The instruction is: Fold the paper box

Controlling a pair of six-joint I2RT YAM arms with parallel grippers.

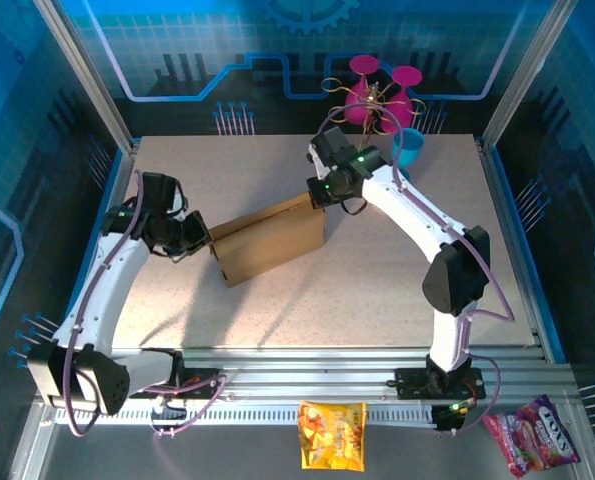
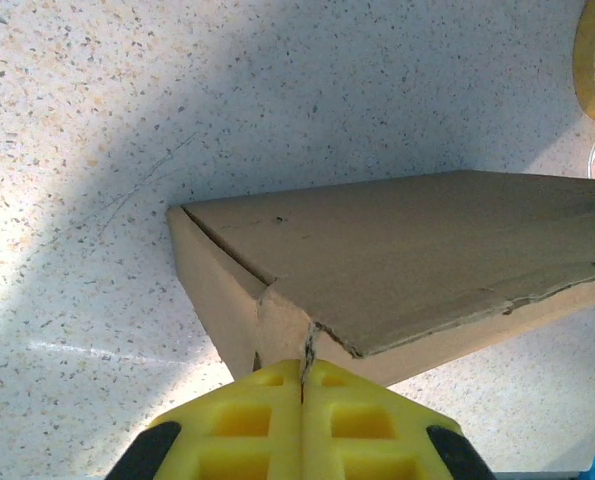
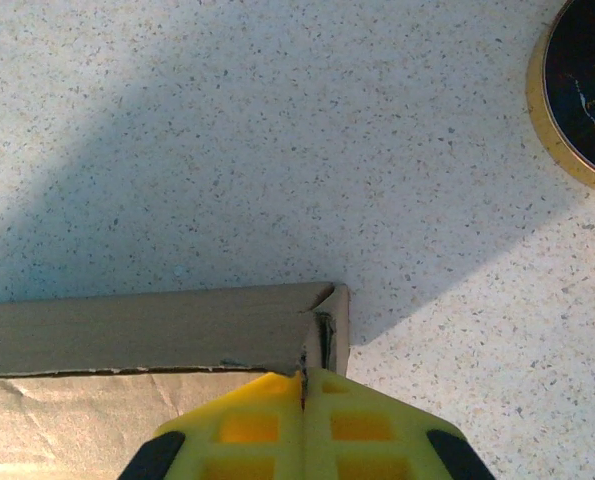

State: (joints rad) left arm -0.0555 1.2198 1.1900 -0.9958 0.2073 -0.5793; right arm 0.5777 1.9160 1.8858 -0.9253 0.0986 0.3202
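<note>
With jaws being held almost closed, the left gripper is being pressed against one end corner of the paper box and the right gripper against the opposite end. The box is apparently being braced between them, mid-way across the table.

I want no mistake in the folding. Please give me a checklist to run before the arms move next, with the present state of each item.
1. Left gripper almost shut, at a corner of the box: ok.
2. Right gripper almost shut, at a corner on the opposite end: ok.
3. Cardboard really pinched between either gripper's fingers: cannot tell.
4. Lid edge flush with the wall: not ok, it juts past the wall in the left wrist view.
5. Blue cup apart from the box: ok.
</note>
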